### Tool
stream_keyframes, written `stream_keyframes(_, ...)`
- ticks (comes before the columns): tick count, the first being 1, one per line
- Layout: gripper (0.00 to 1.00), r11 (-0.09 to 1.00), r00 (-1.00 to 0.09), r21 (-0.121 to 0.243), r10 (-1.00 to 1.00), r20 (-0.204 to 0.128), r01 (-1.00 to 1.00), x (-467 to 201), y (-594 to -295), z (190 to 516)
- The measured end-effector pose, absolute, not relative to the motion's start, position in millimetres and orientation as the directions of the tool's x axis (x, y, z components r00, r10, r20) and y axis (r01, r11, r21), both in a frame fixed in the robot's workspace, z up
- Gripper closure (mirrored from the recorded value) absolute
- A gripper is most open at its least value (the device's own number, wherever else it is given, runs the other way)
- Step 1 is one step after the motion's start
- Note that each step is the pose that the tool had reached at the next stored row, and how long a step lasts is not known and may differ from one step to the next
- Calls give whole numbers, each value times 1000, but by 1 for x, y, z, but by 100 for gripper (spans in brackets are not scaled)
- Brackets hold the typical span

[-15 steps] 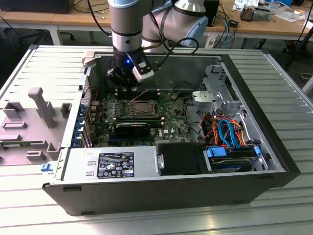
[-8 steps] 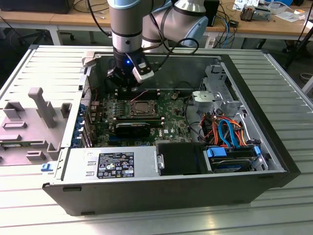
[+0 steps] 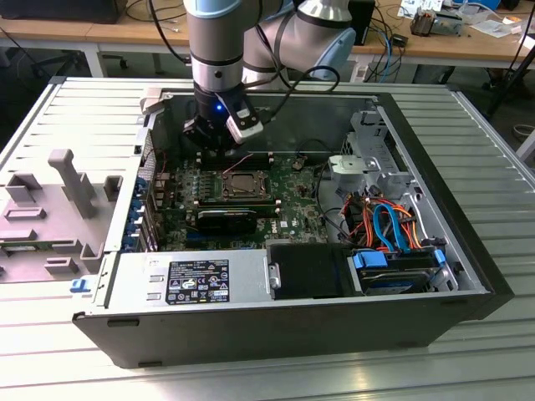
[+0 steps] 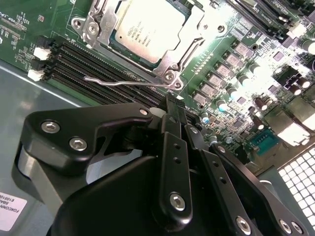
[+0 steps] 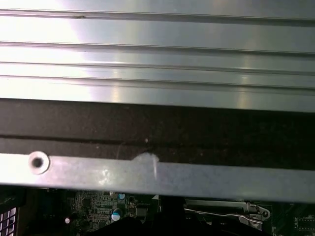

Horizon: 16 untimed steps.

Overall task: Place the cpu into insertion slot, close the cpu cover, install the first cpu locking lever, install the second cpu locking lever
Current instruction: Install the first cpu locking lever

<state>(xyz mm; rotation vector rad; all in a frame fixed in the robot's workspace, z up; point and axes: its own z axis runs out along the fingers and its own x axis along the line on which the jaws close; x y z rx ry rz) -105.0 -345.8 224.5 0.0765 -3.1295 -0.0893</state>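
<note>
The cpu (image 4: 147, 27) sits in the insertion slot (image 4: 170, 66) under the cpu cover (image 4: 194, 24); beside it, the gripper's (image 4: 170, 105) fingers (image 4: 172, 113) appear closed, apparently holding nothing.

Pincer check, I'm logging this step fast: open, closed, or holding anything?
Pincer: closed with nothing held, tips just beside a loose locking lever; cpu sits in the socket under its cover.
</note>
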Motion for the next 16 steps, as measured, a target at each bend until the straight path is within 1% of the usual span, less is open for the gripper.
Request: stream_keyframes(16, 89, 997, -999, 57, -49, 9, -48, -105, -346, 220)
